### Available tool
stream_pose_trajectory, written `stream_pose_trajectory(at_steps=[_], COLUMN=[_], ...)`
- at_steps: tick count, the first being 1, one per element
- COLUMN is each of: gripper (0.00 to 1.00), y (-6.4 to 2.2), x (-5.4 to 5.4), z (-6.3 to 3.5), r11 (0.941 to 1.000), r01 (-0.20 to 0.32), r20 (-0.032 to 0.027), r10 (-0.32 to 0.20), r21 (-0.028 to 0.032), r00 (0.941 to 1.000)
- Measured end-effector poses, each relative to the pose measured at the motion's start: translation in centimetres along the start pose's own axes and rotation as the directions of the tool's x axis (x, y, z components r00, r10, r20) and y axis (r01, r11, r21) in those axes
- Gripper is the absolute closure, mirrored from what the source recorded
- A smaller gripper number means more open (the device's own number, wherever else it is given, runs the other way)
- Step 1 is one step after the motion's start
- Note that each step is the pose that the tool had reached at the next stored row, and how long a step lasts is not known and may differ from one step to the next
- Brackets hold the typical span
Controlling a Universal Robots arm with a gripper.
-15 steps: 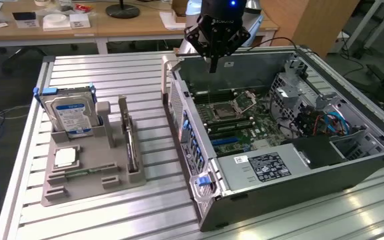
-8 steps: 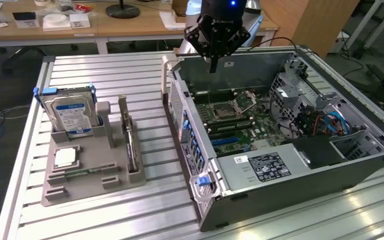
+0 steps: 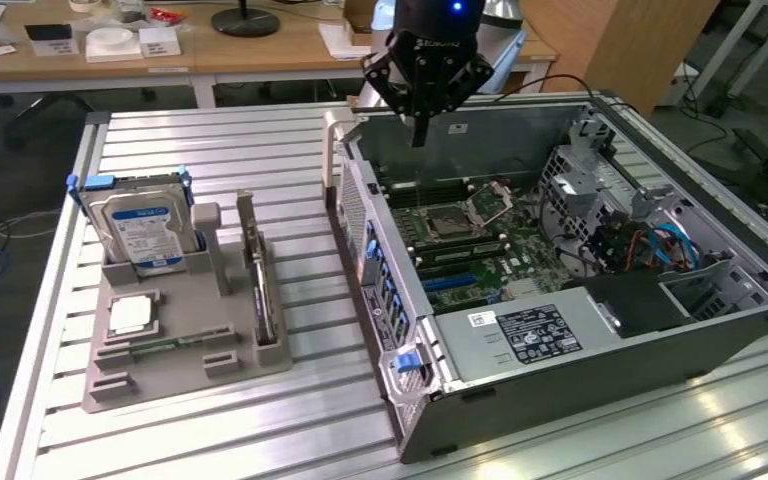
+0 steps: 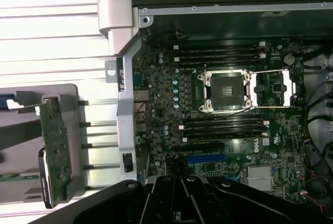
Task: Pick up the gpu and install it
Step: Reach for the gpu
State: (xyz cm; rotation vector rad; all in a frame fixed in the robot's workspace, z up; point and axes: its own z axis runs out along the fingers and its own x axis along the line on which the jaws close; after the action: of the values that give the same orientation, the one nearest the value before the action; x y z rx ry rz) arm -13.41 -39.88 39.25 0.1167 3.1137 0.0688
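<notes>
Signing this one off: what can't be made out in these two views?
- gpu, exterior view: it stands edge-on in the grey holder, so its broad faces are hidden.
- hard drive label, exterior view: print too small to read.
- power supply label, exterior view: print too small to read.

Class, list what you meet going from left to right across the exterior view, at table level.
Blue-labelled hard drive → gpu standing on edge → computer case's rear panel → CPU socket → blue cables.
</notes>
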Motion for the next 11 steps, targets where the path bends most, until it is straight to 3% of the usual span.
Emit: stream_pose_trajectory(at_steps=[11], gripper=[0.89], y=[-0.28], x=[3.6], z=[0.09], r11=[1.0], r01=[0.0], r20=[0.0], r10=[0.0], r21=[0.0002], r00=[1.0])
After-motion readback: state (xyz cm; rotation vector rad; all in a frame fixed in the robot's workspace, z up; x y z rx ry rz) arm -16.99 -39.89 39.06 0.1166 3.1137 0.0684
